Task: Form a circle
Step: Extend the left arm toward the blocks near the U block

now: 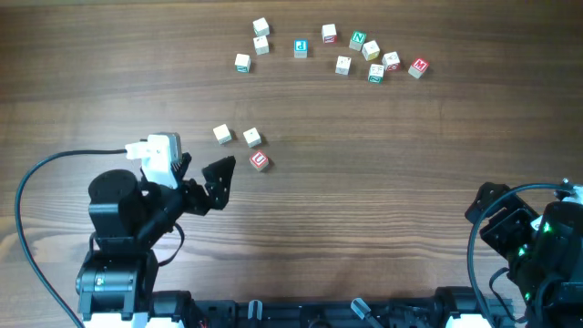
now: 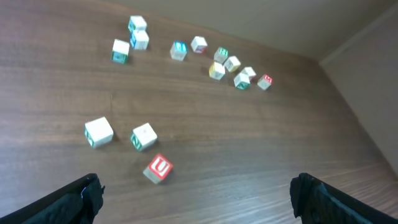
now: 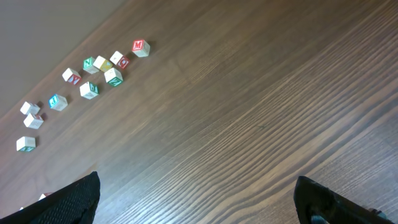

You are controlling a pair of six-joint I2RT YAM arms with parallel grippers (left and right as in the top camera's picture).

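**Grained wood, bare cubes, matt black plastic**

The dark brown wooden table (image 1: pixel 410 200) has a strong straight grain. It is smooth, with a soft low sheen and no hard reflections.

The tight cluster of three small pale wooden cubes (image 1: pixel 252 137) has light, matt faces that look unvarnished. One cube carries a red print that lies flat like ink.

The scattered pale wooden letter cubes (image 1: pixel 343 65) look alike: bare light wood with green, blue and red printed faces.

On the left gripper (image 2: pixel 198 196) the fingers (image 2: pixel 74 202) are black and matt, plastic by the look. Those of the right gripper (image 3: pixel 199 199) match.

The white housing (image 1: pixel 162 150) on the left arm looks like smooth plastic. The black cable (image 1: pixel 82 155) has a smooth sheath.
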